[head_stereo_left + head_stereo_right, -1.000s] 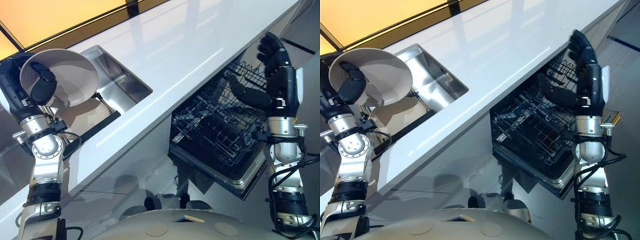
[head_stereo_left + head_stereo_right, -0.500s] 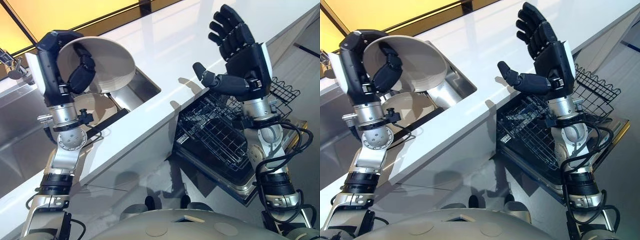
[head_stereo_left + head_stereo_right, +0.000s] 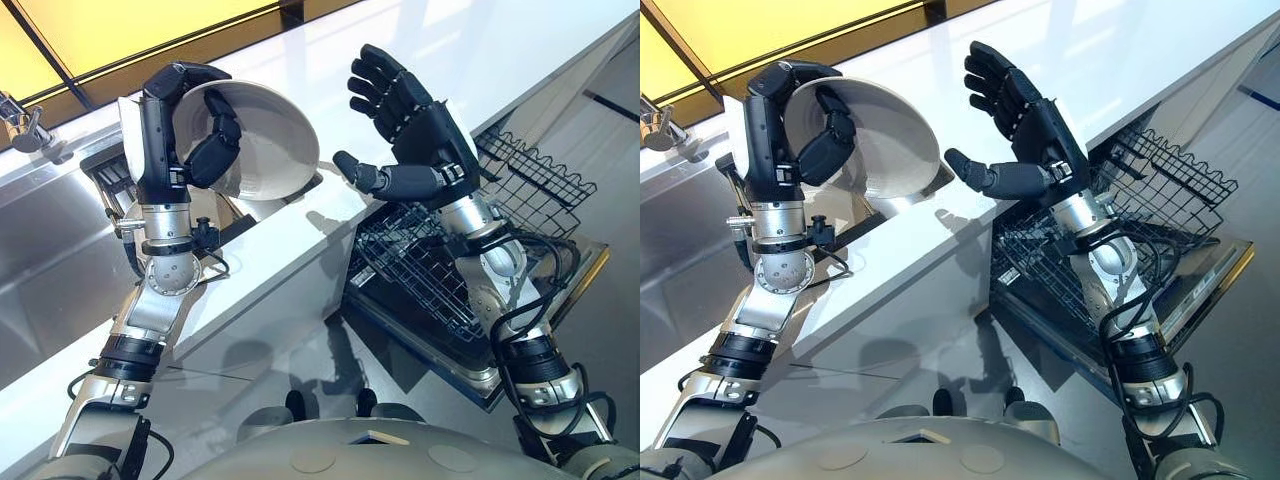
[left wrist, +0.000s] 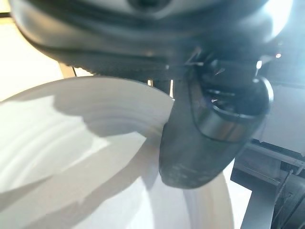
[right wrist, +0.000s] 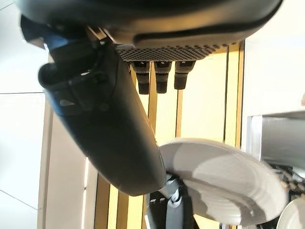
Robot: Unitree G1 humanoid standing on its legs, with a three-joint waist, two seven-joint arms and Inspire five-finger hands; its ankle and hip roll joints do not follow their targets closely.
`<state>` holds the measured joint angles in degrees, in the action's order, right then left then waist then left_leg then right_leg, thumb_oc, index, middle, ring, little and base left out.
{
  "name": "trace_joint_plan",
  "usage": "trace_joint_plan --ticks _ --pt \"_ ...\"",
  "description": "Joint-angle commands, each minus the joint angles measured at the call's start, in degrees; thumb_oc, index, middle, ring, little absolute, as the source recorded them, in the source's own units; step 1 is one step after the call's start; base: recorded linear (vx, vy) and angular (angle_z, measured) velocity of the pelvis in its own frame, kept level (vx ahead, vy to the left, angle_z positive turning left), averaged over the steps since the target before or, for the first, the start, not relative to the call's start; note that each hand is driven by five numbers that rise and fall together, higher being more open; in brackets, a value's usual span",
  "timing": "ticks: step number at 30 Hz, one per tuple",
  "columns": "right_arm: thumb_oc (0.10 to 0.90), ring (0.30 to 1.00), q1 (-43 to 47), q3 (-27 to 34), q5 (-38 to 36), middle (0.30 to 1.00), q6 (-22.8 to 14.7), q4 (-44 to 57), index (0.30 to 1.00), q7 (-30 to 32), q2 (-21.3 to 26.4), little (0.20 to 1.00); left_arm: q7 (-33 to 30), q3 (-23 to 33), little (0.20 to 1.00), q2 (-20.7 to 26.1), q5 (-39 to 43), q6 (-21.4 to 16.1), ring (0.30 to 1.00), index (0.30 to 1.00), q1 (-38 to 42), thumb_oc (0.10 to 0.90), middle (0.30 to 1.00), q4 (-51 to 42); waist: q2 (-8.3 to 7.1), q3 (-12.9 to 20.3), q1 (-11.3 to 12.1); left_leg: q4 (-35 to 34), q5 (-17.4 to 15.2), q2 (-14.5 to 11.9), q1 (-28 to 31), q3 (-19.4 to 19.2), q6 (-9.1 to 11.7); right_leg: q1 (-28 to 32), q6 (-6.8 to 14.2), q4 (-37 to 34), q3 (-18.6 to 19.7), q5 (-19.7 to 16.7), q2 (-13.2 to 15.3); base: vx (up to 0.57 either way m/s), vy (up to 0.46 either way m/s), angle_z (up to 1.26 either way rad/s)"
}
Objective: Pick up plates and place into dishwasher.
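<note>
In the left eye view, the glossy white plate [image 3: 262,140] has been carried from the upper left towards centre, clasped by the left hand [image 3: 190,135]; the right hand [image 3: 405,130] has been raised beside it, fingers spread, suggesting a handover above the white desk [image 3: 300,265]. The wire dishwasher rack [image 3: 450,270] lies at lower right. In the left wrist view, the smooth ridged rim is pinched by the thumb.

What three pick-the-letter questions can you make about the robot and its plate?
1. Where is the plate?
A. in the left hand
B. in the dishwasher rack
C. on the counter

2. What colour is the plate?
A. blue
B. white
C. red

3. How is the right hand?
A. shut on the plate
B. curled in a fist
C. open, holding nothing

Answers: 1 A, thumb and fingers pinch its rim. 2 B, it looks white. 3 C, its fingers are spread in the air beside the plate.
</note>
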<state>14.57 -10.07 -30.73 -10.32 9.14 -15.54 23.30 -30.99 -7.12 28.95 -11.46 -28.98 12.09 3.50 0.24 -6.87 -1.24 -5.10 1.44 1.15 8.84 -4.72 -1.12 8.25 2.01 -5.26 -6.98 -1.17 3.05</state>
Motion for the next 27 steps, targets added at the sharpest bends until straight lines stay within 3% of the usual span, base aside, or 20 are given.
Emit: trace_joint_plan --ticks 1,14,27 --pt "0.8 0.9 8.42 0.38 -5.99 0.9 -1.94 2.46 0.9 -1.55 -1.64 0.9 -1.52 -2.55 0.2 0.97 -1.87 -4.32 0.3 0.3 11.86 0.1 0.3 -3.18 1.01 5.81 0.67 0.8 -5.92 0.98 0.68 -0.03 0.35 -0.94 0.81 5.32 -2.2 7.44 -2.99 0.0 0.0 0.0" --pt "0.8 0.9 9.29 -4.36 -13.32 0.9 5.64 2.54 0.9 -5.7 -4.28 0.9 -0.96 -5.85 0.2 0.17 -1.08 -4.38 0.3 0.3 13.23 0.1 0.3 -2.32 0.83 5.61 0.98 0.84 -5.68 1.08 0.54 0.26 0.34 -0.89 0.74 5.35 -2.42 7.41 -3.04 0.0 0.0 0.0" --pt "0.8 0.9 9.41 -6.57 -13.18 0.9 6.28 1.72 0.9 -3.39 -5.53 0.9 2.0 -8.52 0.2 -1.65 -0.13 -4.42 0.3 0.3 12.74 0.1 0.3 -3.15 0.82 5.17 1.31 0.98 -5.62 1.12 0.57 0.52 0.26 -0.74 0.68 5.41 -2.74 7.4 -3.0 0.0 0.0 0.0"
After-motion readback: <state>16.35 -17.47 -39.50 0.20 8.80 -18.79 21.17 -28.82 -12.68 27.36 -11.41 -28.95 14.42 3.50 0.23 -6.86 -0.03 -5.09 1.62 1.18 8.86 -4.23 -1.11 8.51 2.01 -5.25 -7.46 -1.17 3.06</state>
